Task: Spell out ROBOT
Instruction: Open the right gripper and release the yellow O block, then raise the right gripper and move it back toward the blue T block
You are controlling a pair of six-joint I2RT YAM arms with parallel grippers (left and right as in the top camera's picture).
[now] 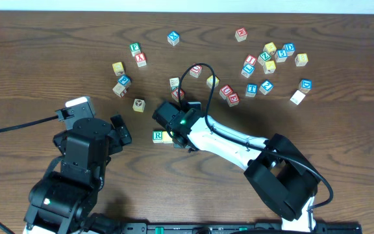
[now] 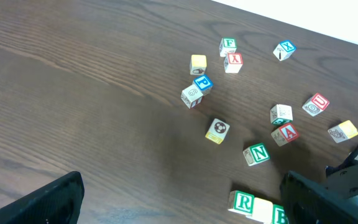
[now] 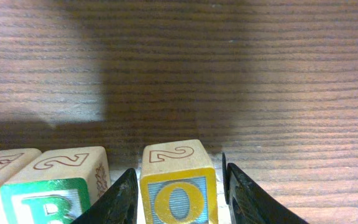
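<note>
A row of cubes lies on the table: the green R cube, a plain yellow-faced cube and the green B cube. To the right of B stands a yellow O cube. My right gripper straddles the O cube, open, with a gap showing at its right finger. In the overhead view it hides B and O. A blue cube that looks like the T lies far right among loose cubes. My left gripper hangs open left of the row, holding nothing.
The green N cube and a red A cube lie just behind the row. Several loose cubes are scattered at the back left and back right. A black cable arcs over the right wrist.
</note>
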